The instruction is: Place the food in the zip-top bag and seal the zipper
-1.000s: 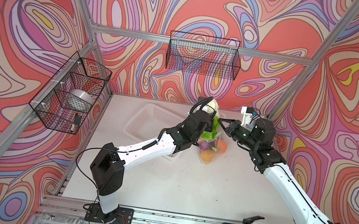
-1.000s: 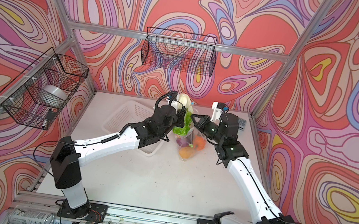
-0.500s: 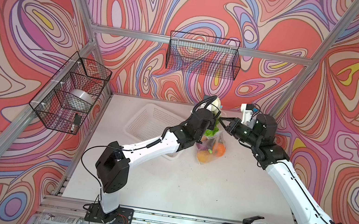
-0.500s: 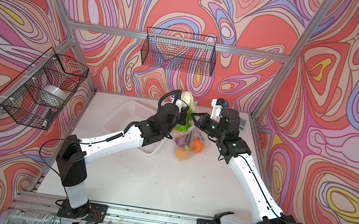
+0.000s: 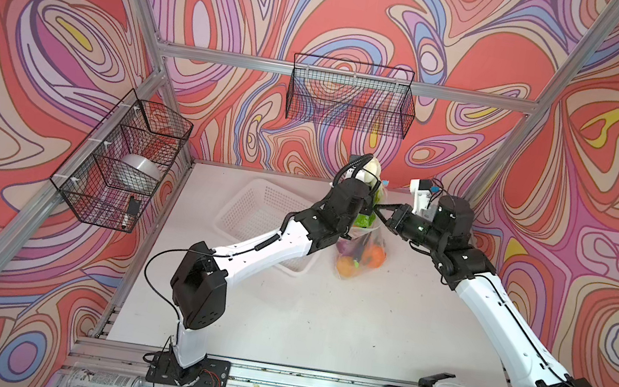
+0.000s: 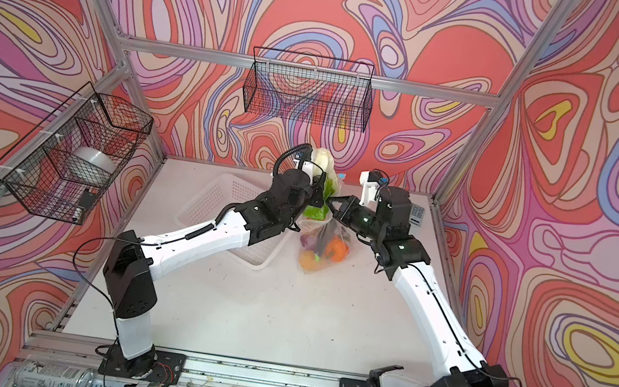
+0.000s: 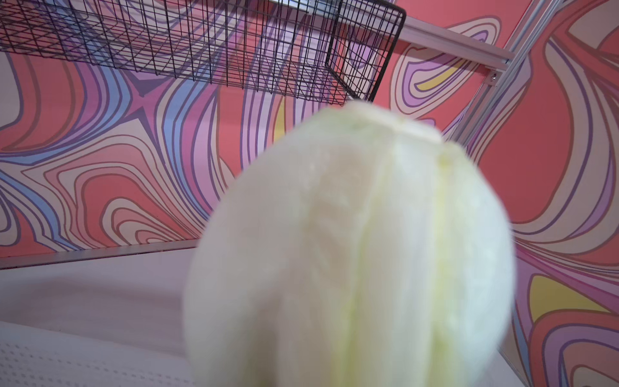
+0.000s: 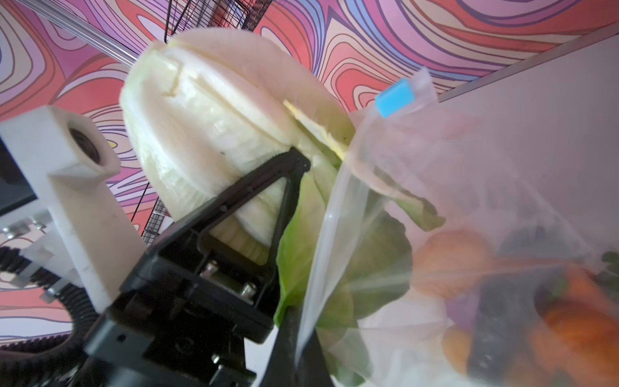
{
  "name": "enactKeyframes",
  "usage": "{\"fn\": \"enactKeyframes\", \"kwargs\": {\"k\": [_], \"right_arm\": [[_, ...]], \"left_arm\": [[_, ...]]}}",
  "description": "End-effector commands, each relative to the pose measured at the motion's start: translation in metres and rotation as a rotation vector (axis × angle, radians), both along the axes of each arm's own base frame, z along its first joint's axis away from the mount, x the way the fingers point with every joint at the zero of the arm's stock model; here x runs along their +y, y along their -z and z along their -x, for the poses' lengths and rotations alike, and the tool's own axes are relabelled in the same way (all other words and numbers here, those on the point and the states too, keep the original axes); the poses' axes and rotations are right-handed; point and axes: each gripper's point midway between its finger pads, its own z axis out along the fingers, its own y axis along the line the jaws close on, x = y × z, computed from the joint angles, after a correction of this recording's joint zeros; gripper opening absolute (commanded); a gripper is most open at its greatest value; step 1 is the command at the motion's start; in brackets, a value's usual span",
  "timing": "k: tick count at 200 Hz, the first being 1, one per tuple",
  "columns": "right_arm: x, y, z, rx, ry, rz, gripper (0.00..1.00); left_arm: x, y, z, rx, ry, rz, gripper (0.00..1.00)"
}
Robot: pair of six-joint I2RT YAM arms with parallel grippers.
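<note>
My left gripper (image 5: 366,200) (image 6: 315,192) is shut on the napa cabbage (image 5: 370,169) (image 6: 323,161) (image 7: 351,251). It holds the cabbage upright, white base up and green leaves down in the mouth of the zip-top bag (image 5: 359,253) (image 6: 322,247) (image 8: 435,201). One of its black fingers (image 8: 248,189) shows against the cabbage (image 8: 207,127). My right gripper (image 5: 379,206) (image 6: 330,199) (image 8: 303,351) is shut on the bag's mouth edge and holds the bag hanging. Orange, purple and dark food lies in the bag's bottom. The zipper's light-blue slider (image 8: 395,97) (image 5: 385,182) sits at the far end of the mouth.
A white perforated basket (image 5: 254,211) lies on the table left of the bag, partly under the left arm. Black wire baskets hang on the back wall (image 5: 350,96) and the left wall (image 5: 123,161). A remote (image 6: 416,213) lies at the back right.
The left arm has carried the cabbage slightly up, over the bag's mouth. The right gripper and the bag have stayed almost in place.
</note>
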Motion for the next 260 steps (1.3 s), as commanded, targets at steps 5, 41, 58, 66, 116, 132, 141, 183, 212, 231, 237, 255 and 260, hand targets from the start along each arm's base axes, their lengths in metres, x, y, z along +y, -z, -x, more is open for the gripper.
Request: {"fn": "enactKeyframes", "kwargs": {"k": [5,41,58,66,116,132,141,183,212,231,237,255,260], "right_arm": [[0.008,-0.002,0.001,-0.012,-0.033,-0.042,0.00],[-0.002,-0.014,-0.003,-0.050,0.032,-0.044,0.00],[-0.012,-0.012,-0.006,-0.061,0.097,-0.022,0.00],[-0.015,-0.011,-0.007,-0.062,0.116,-0.018,0.00],[-0.018,-0.011,-0.010,-0.070,0.146,-0.035,0.00],[-0.018,-0.011,-0.009,-0.070,0.145,-0.034,0.00],[-0.019,-0.012,-0.009,-0.072,0.145,-0.036,0.00],[-0.019,-0.019,-0.006,-0.096,0.143,-0.040,0.00],[-0.019,-0.017,-0.006,-0.090,0.144,-0.034,0.00],[-0.023,-0.013,-0.006,-0.085,0.160,-0.020,0.00],[-0.024,-0.012,-0.006,-0.083,0.165,-0.014,0.00],[-0.027,-0.006,-0.007,-0.074,0.185,0.003,0.00],[-0.028,-0.004,-0.007,-0.072,0.189,0.007,0.00]], "left_arm": [[-0.002,-0.021,-0.003,-0.015,0.011,0.091,0.32],[-0.011,0.006,0.008,0.057,0.068,0.077,0.32],[-0.013,0.014,0.023,0.074,0.103,0.056,0.32],[-0.014,0.016,0.031,0.082,0.124,0.046,0.32],[-0.022,0.031,0.051,0.156,0.201,0.030,0.34],[-0.025,0.031,0.051,0.150,0.211,0.000,0.37],[-0.028,0.032,0.050,0.147,0.217,-0.027,0.41],[-0.045,0.052,0.044,0.167,0.248,-0.196,0.47],[-0.056,0.062,0.047,0.210,0.286,-0.193,0.61],[-0.054,0.054,0.050,0.198,0.294,-0.177,0.99],[-0.053,0.051,0.051,0.191,0.296,-0.178,1.00],[-0.049,0.039,0.054,0.167,0.301,-0.180,1.00],[-0.048,0.036,0.054,0.163,0.301,-0.176,1.00]]}}
